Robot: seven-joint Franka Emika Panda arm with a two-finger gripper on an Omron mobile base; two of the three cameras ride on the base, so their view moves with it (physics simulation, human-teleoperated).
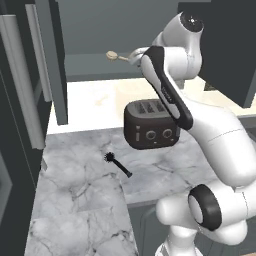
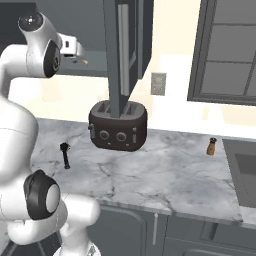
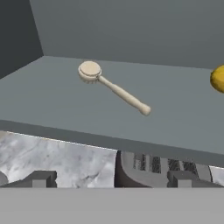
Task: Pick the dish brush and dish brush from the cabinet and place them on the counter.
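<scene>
Gripper (image 3: 111,179) with fingers spread and nothing between them, poised before the cabinet (image 3: 131,26) shelf. The cream-tan dish brush (image 3: 113,87) lies flat ahead of the fingertips, handle angled toward the hand, probably convenient for a pinch. The black dish brush (image 1: 118,164) lies on the counter (image 1: 75,200) below (apparently delivered). The shelf's front edge lies between fingertips and brush; a yellow ball (image 3: 218,78) sits well off to one side.

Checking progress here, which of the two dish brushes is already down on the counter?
The black dish brush with the spiky head lies on the marble counter before the toaster. The cream dish brush lies on the cabinet shelf.
</scene>
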